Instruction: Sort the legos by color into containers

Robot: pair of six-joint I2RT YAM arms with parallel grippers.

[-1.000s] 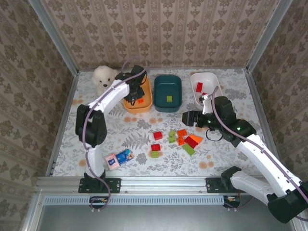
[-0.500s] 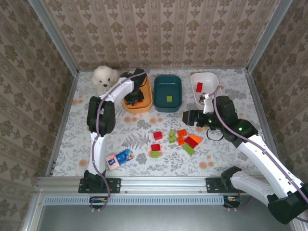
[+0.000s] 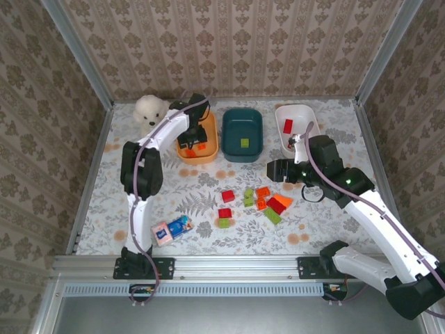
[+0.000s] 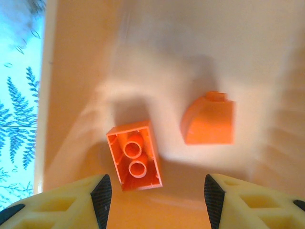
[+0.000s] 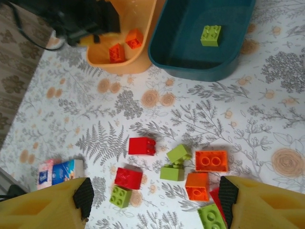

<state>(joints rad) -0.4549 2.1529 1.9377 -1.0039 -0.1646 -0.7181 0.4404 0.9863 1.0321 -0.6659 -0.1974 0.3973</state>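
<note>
**A:** Floral tabletop (image 3: pixel 188 202), patterned walls (image 3: pixel 229 42) all round. Where's the left gripper (image 4: pixel 155 200)?

**B:** Over the orange tub (image 4: pixel 71 57), jaws partly apart with nothing between them. Two orange pieces lie on the tub floor just ahead of its fingertips (image 4: pixel 101 193). An upside-down two-stud brick (image 4: pixel 135 155) is nearest the left finger, and a rounded brick (image 4: pixel 209 119) sits further ahead, to the right.

**A:** And the right gripper (image 5: pixel 155 200)?

**B:** It hangs above the table, spread wide and empty. The loose legos cluster directly below it, among them a red brick (image 5: pixel 141 146), a lime-green brick (image 5: pixel 178 153) and an orange brick (image 5: pixel 211 161). Ahead of it stands the teal tub (image 5: pixel 190 67) with one green brick (image 5: pixel 210 35) inside. The orange tub is ahead to its left.

**A:** The white tub (image 3: pixel 281 111)?

**B:** Off to that gripper's right, close by the wrist, with a red lego (image 3: pixel 288 125) in it.
</note>
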